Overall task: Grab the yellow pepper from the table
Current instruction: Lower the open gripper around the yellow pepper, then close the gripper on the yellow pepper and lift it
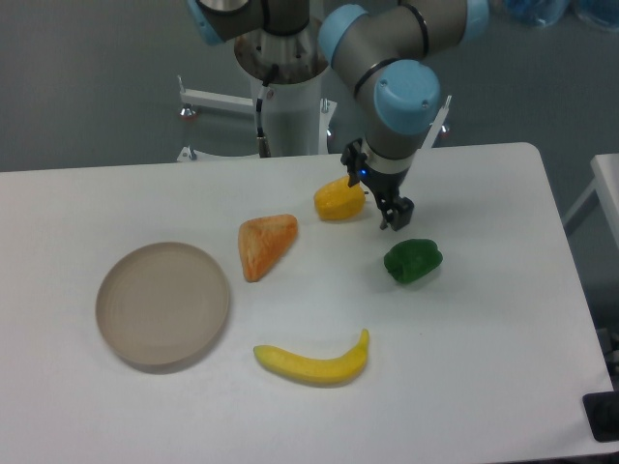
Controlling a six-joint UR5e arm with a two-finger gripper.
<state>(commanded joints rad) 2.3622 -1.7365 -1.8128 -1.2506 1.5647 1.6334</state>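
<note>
The yellow pepper (338, 200), small and lumpy, rests on the white table (484, 319) at the back middle. My gripper (373, 197) hangs high above the table, off the pepper's right side. Its fingers stand apart: one dark finger (395, 213) is to the pepper's right, the other appears at the pepper's upper right edge. The gripper looks open and holds nothing. Whether the far finger touches the pepper I cannot tell.
A green pepper (413, 261) lies just right and in front of the gripper. An orange wedge-shaped piece (265, 244) lies left of the yellow pepper. A banana (313, 362) lies near the front. A beige plate (162, 304) sits at the left.
</note>
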